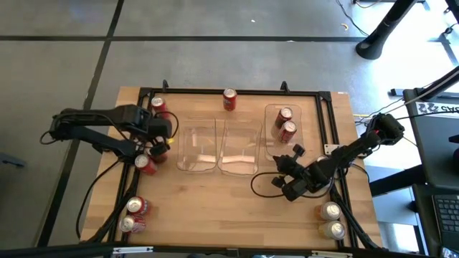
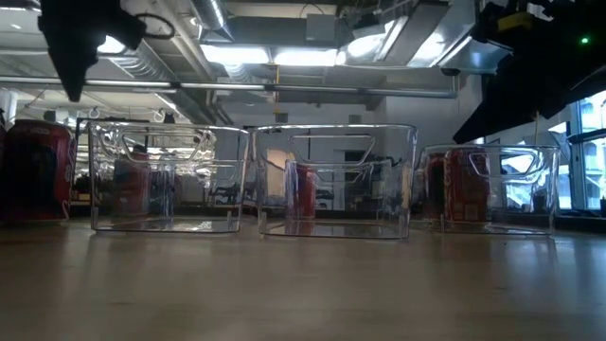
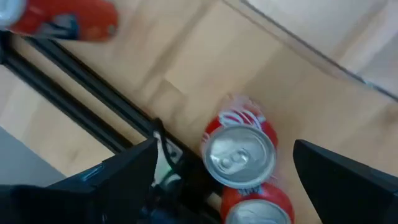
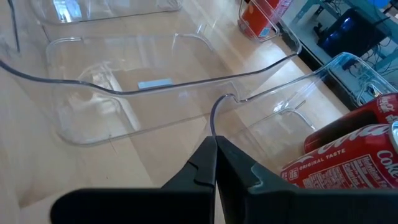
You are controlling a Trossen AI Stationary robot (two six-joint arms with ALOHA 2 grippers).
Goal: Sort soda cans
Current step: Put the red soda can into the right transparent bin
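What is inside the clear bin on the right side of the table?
The right bin holds two red cans, standing next to each other. In the low view its wall and handle cover parts of them.

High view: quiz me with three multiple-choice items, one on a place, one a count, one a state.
1. Which clear bin holds red cans?
A. the left one
B. the middle one
C. the right one

2. How many pale cans stand at the table's near right corner?
A. two
B. four
C. none

3. The left end effector is:
A. shut on a can
B. open above a red can
C. inside a bin

Answers: 1 C, two red cans stand in the right bin; 2 A, a pair stands there; 3 B, its fingers stand apart either side of the upright red can.
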